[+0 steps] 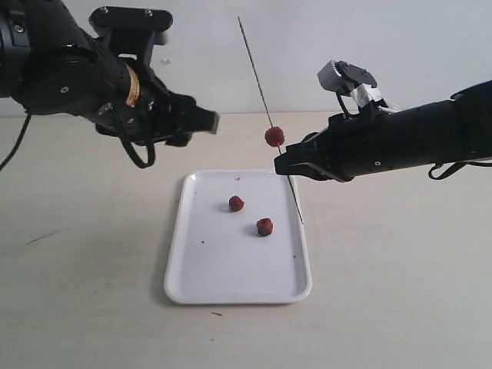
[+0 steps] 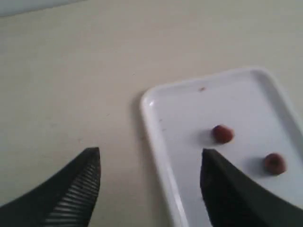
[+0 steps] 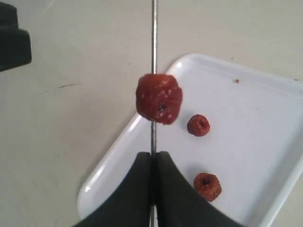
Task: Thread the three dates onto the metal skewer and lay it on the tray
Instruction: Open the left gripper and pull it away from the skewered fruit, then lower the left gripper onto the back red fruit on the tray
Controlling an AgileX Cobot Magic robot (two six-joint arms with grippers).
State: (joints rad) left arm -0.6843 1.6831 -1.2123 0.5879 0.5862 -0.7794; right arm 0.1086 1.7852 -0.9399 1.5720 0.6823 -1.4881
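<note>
Pale beige tabletop (image 1: 92, 307), matte and faintly scuffed, meets a plain light wall in the exterior view; on it lies the tray (image 1: 177, 261), smooth white plastic with rounded corners and a low rim. Two wrinkled reddish-brown lumps sit on its floor, well apart from each other: the first loose date (image 1: 236, 203) and the second loose date (image 1: 264, 227). The right gripper (image 1: 286, 163) is pinched on the metal skewer (image 1: 255, 69) — a needle-thin grey rod, tilted, raised over the tray's right rim — with the speared date (image 1: 274, 137) just above the grip. The left gripper (image 1: 201, 127) hangs in the air, empty. From the left wrist, its ribbed black fingers (image 2: 75, 189) stand wide apart over the tray's rim (image 2: 156, 137) (both loose dates lie beyond). From the right wrist, the black fingers (image 3: 137, 189) press together on the rod, and the speared date (image 3: 159, 98) shows a rough, pitted skin — the two others rest on bare white below.
</note>
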